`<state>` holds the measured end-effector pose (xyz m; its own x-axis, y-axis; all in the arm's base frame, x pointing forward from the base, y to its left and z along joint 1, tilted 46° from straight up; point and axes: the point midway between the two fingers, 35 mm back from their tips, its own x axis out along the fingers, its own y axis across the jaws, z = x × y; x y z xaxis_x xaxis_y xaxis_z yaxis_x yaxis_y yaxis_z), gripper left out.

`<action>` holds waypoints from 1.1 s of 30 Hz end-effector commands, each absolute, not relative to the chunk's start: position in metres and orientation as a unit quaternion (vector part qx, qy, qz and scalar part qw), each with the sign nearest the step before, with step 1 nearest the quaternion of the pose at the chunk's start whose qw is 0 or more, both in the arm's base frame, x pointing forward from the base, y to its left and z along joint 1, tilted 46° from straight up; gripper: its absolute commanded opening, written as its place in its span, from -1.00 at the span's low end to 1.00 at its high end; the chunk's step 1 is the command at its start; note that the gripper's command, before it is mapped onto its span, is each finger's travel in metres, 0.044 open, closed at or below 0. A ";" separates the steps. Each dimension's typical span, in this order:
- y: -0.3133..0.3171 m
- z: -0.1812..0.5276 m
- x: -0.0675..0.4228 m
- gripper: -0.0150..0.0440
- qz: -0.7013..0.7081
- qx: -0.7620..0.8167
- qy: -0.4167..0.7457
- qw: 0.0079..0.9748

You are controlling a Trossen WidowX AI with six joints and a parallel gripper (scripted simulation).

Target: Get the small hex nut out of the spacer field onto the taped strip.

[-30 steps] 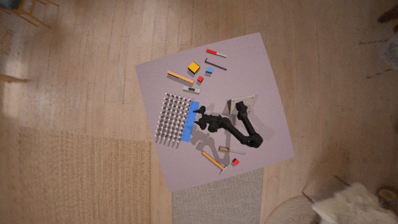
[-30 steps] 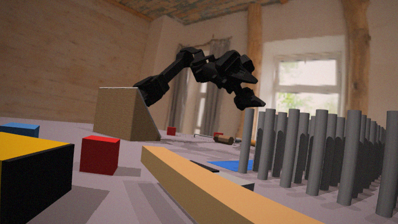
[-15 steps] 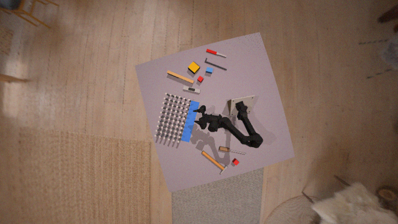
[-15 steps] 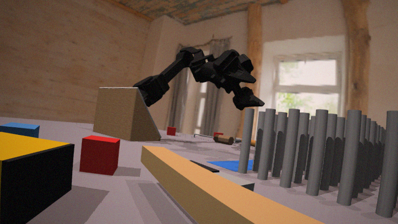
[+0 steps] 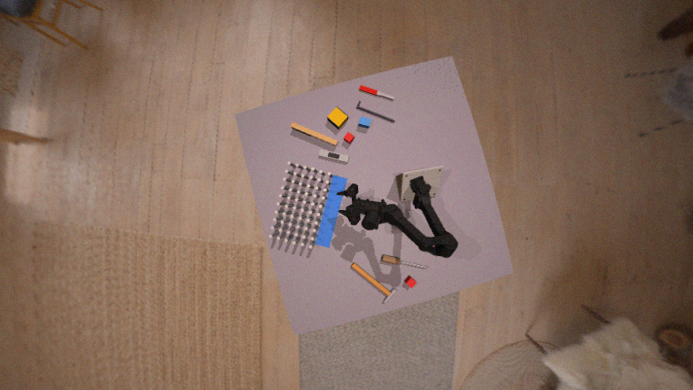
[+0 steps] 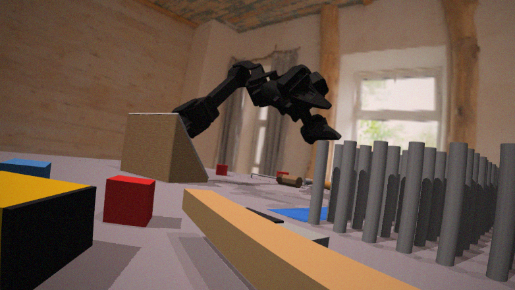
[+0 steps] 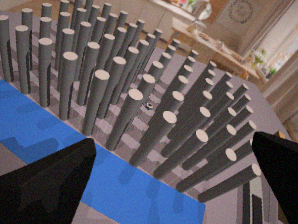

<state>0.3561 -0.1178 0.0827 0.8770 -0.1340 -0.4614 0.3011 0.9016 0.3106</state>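
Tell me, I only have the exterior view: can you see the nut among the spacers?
Observer: Yes. The wrist view shows a small nut on the table between spacers, a few rows past the blue strip.
Operator: Where are the jaws?
Observer: Top view: over one end of the strip, open and empty.
Operator: Any hooked tool?
Observer: Top view: a dark L-shaped rod lies beside the blue cube, outside the field.
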 end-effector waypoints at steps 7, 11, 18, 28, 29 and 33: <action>-0.009 0.132 0.394 1.00 0.146 -0.113 0.274 0.944; 0.027 0.150 0.392 1.00 0.228 -0.203 0.265 0.915; 0.085 0.183 0.376 1.00 0.357 -0.340 0.220 0.841; 0.159 0.236 0.322 1.00 0.519 -0.503 0.097 0.684; 0.165 0.241 0.315 1.00 0.532 -0.516 0.081 0.666; 0.187 0.263 0.284 1.00 0.581 -0.562 0.014 0.589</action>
